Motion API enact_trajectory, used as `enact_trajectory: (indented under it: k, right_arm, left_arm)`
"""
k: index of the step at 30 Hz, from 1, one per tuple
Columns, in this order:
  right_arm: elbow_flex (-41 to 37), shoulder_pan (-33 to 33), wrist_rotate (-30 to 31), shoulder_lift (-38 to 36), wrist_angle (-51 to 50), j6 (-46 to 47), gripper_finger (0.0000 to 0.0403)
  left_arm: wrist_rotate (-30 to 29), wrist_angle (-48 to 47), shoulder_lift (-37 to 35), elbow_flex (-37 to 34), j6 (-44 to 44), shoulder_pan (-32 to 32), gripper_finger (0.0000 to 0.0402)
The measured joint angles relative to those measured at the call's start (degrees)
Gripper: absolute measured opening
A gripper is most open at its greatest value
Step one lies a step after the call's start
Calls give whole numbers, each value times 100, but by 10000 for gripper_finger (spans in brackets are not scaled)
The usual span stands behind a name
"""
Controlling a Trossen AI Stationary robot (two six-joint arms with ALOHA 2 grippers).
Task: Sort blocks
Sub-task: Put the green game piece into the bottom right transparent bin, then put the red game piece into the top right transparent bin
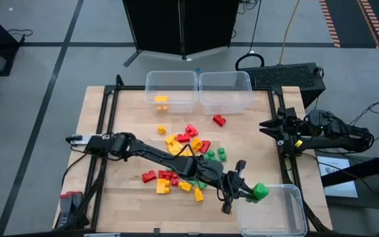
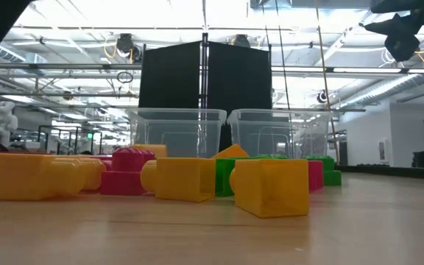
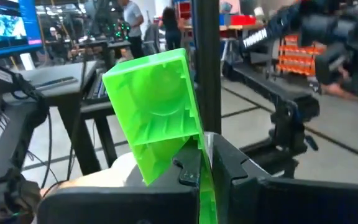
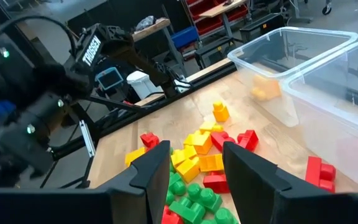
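My left arm reaches from the table's left side to its near right corner. Its gripper [image 1: 247,193] is shut on a green block [image 1: 260,191], which sits over the left rim of the near-right clear bin [image 1: 288,220]. In the left wrist view this block [image 3: 157,106] shows its hollow underside. The other red, yellow and green blocks [image 1: 183,158] lie loose in a pile on the middle of the table, also seen in the low view [image 2: 271,188]. A yellow block [image 1: 161,99] lies in the far-left bin. My right gripper [image 4: 194,165] waits open at the table's right edge [image 1: 273,126]. My left gripper pinches the green block by its lower end [image 3: 194,146] between its two fingers [image 3: 188,174]. The block is lifted clear of the table and stands out tilted beyond the fingertips, its open hollow side toward the wrist camera.
Two clear bins stand side by side at the table's far edge, the left one [image 1: 151,85] and the right one [image 1: 245,99]. A single red block [image 1: 219,120] lies in front of the right one. Bare wood shows along the near left part of the table [image 1: 124,204].
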Motion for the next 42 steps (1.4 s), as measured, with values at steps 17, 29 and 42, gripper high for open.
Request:
enact_trajectory:
  k: [17,29,42]
  right_arm:
    - [0,0,-2,0,9,1,146]
    - [0,0,-31,0,7,1,146]
    - [0,0,-28,0,2,1,146]
  left_arm:
    - [-374,-391,478,-5,888,-175,0]
    - [-518,-351,478,-5,1013,-214,58]
    - [-1811,-382,387,343,1035,-290,183]
